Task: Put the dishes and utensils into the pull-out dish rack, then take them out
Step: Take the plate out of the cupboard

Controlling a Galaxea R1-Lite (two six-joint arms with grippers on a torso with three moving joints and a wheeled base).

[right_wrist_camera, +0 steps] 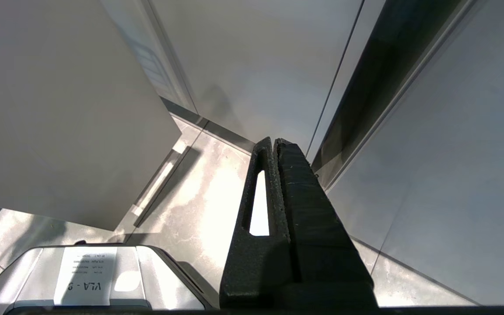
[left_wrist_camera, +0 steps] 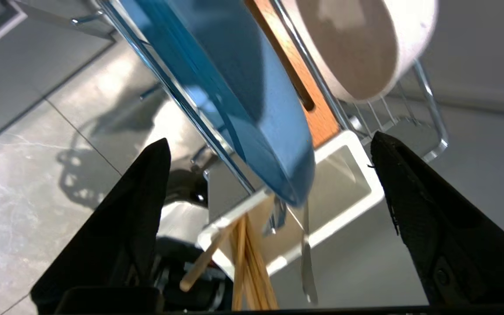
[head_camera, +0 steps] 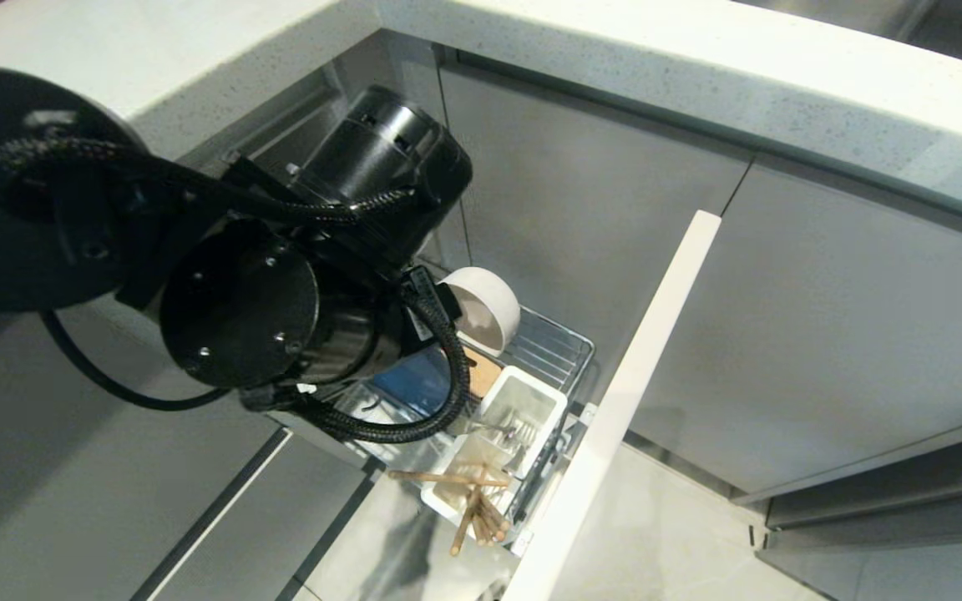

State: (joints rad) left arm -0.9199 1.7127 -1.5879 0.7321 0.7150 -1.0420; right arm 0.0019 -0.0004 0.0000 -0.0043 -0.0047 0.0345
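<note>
The pull-out dish rack stands drawn out from the cabinet. Its tall pale front panel is at the right of the rack. The light-blue plate stands on edge in it, and the white bowl stands on edge behind the plate. Chopsticks and silver cutlery stick out of the white utensil cup. My left gripper is open, its fingers wide apart on either side of the plate rim without touching it. The bowl, chopsticks and cutlery show beyond. My right gripper is shut, parked low over the floor.
The left arm's black joints cover much of the rack in the head view. The speckled countertop overhangs grey cabinet fronts. A wooden slotted strip runs along the rack. Pale tiled floor lies beside the panel.
</note>
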